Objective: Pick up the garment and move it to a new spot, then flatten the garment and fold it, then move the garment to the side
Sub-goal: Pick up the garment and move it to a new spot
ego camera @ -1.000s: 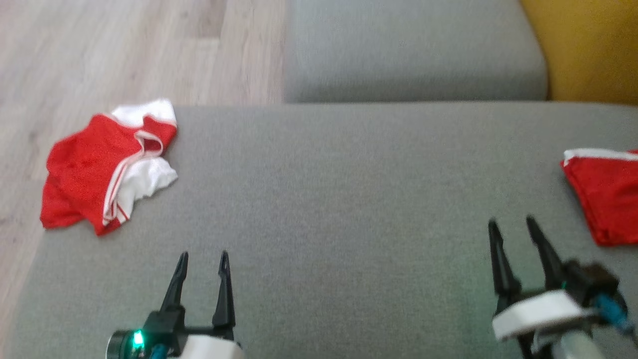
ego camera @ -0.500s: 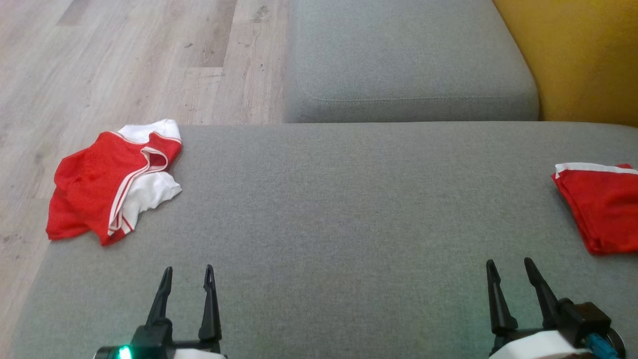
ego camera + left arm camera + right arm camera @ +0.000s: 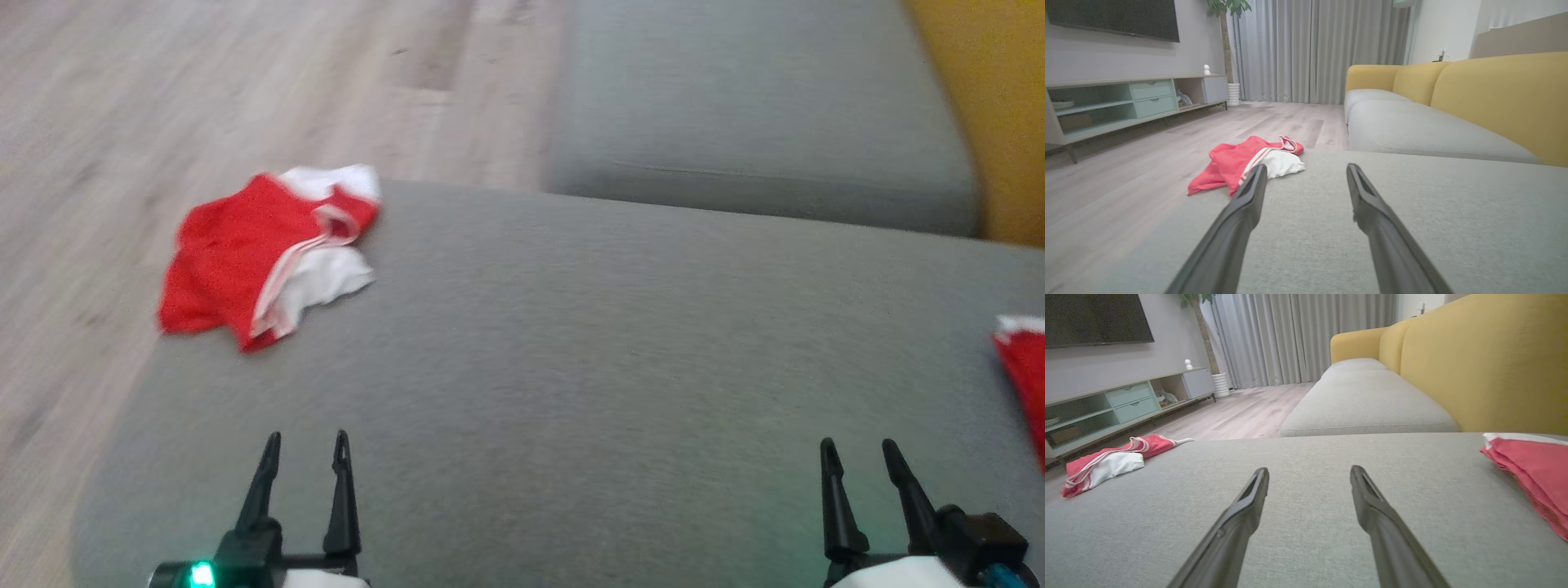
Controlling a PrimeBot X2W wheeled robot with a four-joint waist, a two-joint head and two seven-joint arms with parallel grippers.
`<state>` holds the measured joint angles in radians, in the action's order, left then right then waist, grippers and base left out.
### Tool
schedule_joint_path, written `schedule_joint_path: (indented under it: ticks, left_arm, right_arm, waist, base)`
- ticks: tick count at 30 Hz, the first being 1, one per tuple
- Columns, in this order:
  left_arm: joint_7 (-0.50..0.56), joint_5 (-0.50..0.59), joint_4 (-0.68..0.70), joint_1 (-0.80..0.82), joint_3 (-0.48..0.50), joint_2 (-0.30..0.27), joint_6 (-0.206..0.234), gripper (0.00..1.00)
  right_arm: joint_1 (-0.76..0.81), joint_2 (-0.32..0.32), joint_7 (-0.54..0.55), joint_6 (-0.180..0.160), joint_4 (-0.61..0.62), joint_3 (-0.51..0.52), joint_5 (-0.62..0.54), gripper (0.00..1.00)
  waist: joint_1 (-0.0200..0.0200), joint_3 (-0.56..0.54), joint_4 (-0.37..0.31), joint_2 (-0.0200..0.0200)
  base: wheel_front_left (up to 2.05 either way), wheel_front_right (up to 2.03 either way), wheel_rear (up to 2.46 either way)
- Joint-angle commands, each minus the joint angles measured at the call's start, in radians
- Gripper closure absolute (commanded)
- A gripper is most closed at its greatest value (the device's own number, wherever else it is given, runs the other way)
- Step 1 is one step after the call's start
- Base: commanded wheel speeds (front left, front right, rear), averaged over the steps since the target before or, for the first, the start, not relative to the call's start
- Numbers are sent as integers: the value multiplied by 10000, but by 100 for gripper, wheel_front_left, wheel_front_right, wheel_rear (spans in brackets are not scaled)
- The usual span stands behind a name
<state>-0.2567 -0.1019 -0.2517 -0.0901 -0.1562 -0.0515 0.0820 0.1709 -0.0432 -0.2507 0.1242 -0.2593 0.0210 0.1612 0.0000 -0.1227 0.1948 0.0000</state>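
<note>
Plainly, in the head view, the red-and-white garment (image 3: pixel 261 261) lies crumpled on the far left corner of the grey seat cushion (image 3: pixel 571 367), part of it hanging over the edge above the wooden floor (image 3: pixel 122 122). The left gripper (image 3: pixel 306 441) and right gripper (image 3: pixel 857 447) hover low at the near edge, each with its fingers apart and nothing between them, both well apart from the cloth. At the right border a folded red garment (image 3: pixel 1024 367) rests on the same cushion. The left wrist view looks along the spread fingers of the left gripper (image 3: pixel 1306 171) toward the crumpled piece (image 3: pixel 1237 161), which sits ahead and slightly left, with a low TV cabinet (image 3: pixel 1126 102) beyond. The right wrist view shows the right gripper (image 3: pixel 1309 473) likewise spread above bare cushion, the crumpled piece far off to the left (image 3: pixel 1106 465), the folded one close on the right (image 3: pixel 1531 469) and the yellow backrest (image 3: pixel 1474 367) behind. Judging by this, the folded piece looks finished, while for the crumpled one nothing is done: picking up, moving, flattening, folding and setting aside all remain. Against half a second earlier, the head camera has swung left, so the crumpled garment sits nearer the middle and the folded one is almost out of frame; neither has moved on the cushion, and both grippers stay open.
</note>
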Motion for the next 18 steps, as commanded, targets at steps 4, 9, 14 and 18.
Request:
schedule_joint_path:
  ticks: [4, 9, 14, 18]
  left_arm:
    - [-51, 282, 614, 399, 781, -95, 9, 0]
    - [-51, 294, 1168, 271, 1420, -194, 150, 0]
    - [-51, 687, 1353, 641, 1658, -666, 15, 0]
    - [-51, 798, 1248, 1163, 1669, -944, -150, 0]
  right_arm:
    - [-545, -71, -110, 65, 329, -96, 122, 0]
    - [-1063, -71, -110, 65, 289, -132, -175, 0]
    - [-1380, -179, -110, 65, 169, -160, -545, 0]
    - [-1354, -313, -110, 65, 275, -42, -743, 0]
  waist:
    - [0, 402, 2215, 0]
    - [0, 956, 2905, 0]
    - [0, 1336, 3188, 0]
    - [0, 1704, 3165, 0]
  base:
    - [0, 0, 0]
    - [0, 0, 0]
    - [0, 0, 0]
    - [0, 0, 0]
